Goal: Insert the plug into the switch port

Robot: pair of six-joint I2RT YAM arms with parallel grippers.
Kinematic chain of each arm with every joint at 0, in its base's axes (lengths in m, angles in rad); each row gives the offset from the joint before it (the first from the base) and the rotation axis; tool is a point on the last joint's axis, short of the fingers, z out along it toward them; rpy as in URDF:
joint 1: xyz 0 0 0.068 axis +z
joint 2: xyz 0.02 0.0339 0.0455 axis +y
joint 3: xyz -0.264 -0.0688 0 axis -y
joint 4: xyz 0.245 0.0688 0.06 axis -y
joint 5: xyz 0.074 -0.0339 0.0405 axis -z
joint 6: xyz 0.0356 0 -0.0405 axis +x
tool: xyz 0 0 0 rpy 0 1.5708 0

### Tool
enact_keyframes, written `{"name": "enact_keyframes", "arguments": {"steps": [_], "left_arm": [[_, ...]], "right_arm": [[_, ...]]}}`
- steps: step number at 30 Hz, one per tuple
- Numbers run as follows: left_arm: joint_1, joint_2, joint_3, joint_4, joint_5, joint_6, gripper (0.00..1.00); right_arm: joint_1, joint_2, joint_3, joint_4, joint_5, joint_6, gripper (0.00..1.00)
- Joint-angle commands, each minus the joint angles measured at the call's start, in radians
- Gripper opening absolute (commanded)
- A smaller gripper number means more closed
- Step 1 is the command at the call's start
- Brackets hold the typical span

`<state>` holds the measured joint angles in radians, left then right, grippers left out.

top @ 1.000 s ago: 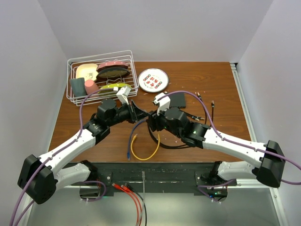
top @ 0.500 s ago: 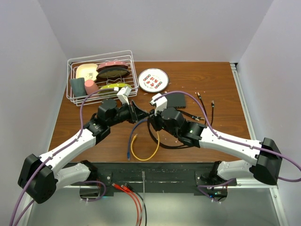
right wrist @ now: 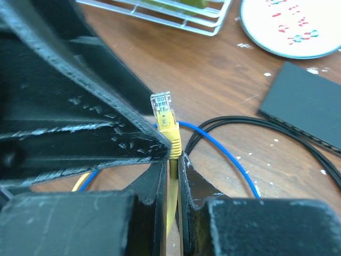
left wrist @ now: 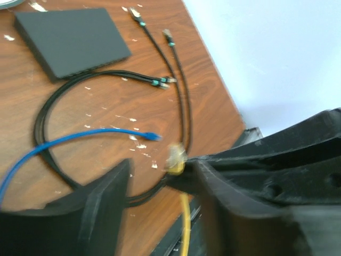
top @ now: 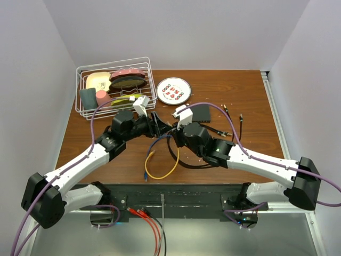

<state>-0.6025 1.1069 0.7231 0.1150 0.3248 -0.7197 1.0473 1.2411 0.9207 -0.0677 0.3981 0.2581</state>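
Plug [right wrist: 162, 106], yellow-booted, is clamped at its boot between the right hand's [right wrist: 171, 160] closed fingers, tip up. Left hand [left wrist: 160, 168] stands parted alongside. Black box [left wrist: 72, 40] lies well apart on the desk [right wrist: 224, 80]; plug is best levelled toward its port edge first.
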Motion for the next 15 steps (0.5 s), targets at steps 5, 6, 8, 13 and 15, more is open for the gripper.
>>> {"name": "enact_keyframes", "arguments": {"steps": [5,6,8,13,15], "left_arm": [[0.001,0.065,0.208,-0.182,-0.185,0.126,0.77],[0.006,0.077,0.24,-0.19,-0.194,0.14,0.77],[0.012,0.111,0.265,-0.195,-0.208,0.152,0.78],[0.061,0.188,0.283,-0.135,-0.204,0.151,0.78],[0.088,0.218,0.282,-0.078,-0.17,0.146,0.78]], "right_arm": [[-0.088,0.069,0.032,-0.038,-0.074,0.107,0.0],[-0.101,0.057,0.015,0.026,-0.115,0.106,0.0],[-0.136,0.043,-0.017,0.063,-0.207,0.112,0.0],[-0.216,0.063,0.013,0.03,-0.17,0.131,0.0],[-0.309,0.078,0.017,0.0,-0.154,0.153,0.0]]}}
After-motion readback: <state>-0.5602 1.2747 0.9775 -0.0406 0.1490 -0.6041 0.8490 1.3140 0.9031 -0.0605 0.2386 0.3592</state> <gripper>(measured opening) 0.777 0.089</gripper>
